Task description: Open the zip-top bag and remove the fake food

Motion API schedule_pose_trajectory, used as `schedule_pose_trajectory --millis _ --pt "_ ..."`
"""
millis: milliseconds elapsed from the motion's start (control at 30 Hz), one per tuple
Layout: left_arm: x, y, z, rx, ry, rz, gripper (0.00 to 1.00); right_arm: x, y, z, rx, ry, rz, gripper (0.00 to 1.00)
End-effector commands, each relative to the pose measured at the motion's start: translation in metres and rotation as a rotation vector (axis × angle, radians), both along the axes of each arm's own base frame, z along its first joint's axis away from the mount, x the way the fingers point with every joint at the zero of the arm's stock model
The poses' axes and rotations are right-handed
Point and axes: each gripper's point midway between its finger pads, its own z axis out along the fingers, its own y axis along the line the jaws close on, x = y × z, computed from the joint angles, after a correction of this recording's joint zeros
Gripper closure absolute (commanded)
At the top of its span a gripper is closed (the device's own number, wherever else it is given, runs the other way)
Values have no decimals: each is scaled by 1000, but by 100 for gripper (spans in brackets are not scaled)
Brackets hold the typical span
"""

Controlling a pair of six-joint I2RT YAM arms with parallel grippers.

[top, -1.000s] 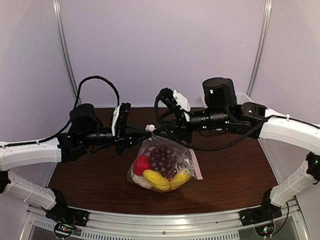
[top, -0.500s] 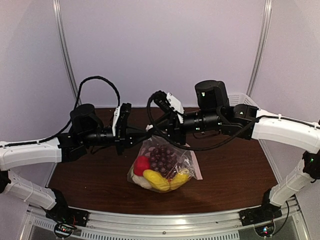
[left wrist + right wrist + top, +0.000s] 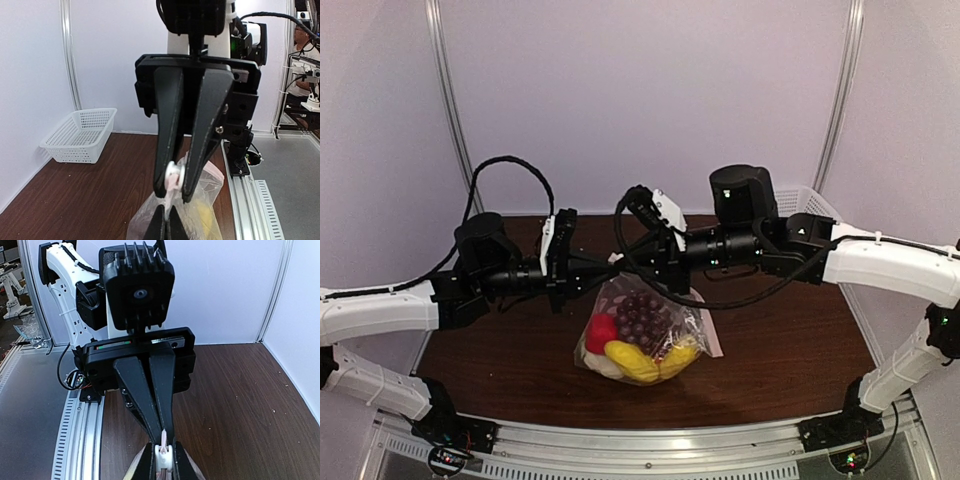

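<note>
The zip-top bag stands on the brown table with its top corner held up between both grippers. Inside it lies the fake food: a purple grape cluster, a red piece, yellow pieces and a white piece. My left gripper is shut on the bag's pinkish zip strip, its fingers showing low in the left wrist view. My right gripper faces it and is shut on the white zip slider, which also shows in the left wrist view.
A white mesh basket stands at the back right corner by the wall, also in the left wrist view. The aluminium rail runs along the table's near edge. The bag's pinkish strip end hangs above the table at the right.
My right arm has moved left, closing in on my left gripper at the bag's top. My left arm has drawn back slightly to the left. The bag stays in place.
</note>
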Motion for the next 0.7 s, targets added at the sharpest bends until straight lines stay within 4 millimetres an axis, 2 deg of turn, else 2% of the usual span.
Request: schedule_pose_trajectory --millis 0,500,667 --pt "9 14 34 -114 -66 64 100 3 -17 -21 -63 14 -47 94" --pt "10 27 44 -170 -74 73 100 17 -55 -53 -126 42 -144 94" --pt "17 34 46 -184 -69 112 100 17 -63 -59 -142 47 -163 93"
